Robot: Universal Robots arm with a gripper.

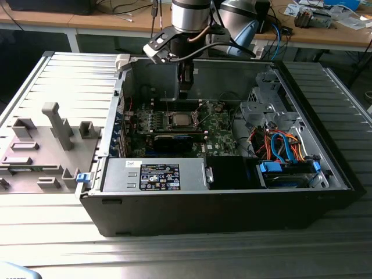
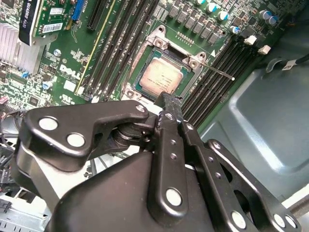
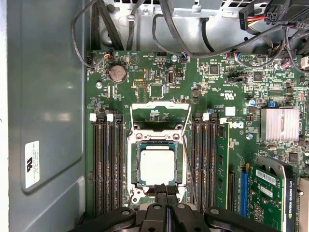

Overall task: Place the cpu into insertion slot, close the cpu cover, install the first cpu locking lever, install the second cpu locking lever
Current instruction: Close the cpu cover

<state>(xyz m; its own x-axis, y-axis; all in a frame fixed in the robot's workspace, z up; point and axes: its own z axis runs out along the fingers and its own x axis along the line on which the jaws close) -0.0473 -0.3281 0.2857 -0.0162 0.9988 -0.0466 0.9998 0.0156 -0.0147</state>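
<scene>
The cpu (image 3: 157,166) is a silver-grey square that lies flat in the insertion slot (image 3: 136,193) on the green motherboard (image 3: 159,77); it also shows in the second wrist view as the cpu (image 2: 161,77) and in the exterior view as the cpu (image 1: 178,120). The cpu cover (image 3: 159,105) stands tipped up at one end of the slot, off the chip. A thin locking lever (image 2: 219,73) juts out sideways, unlatched. My gripper (image 3: 167,189) hangs just over the slot's edge opposite the cover, fingers pressed together with nothing between them. In the exterior view the gripper (image 1: 185,81) hangs above the board.
Long black memory slots (image 3: 107,164) flank the socket on both sides. A green expansion card (image 1: 172,141), a finned heatsink (image 3: 279,124) and loose cables (image 3: 183,34) crowd the board. The case walls (image 1: 203,75), power supply (image 1: 154,174) and drive bay wiring (image 1: 279,145) hem in the space.
</scene>
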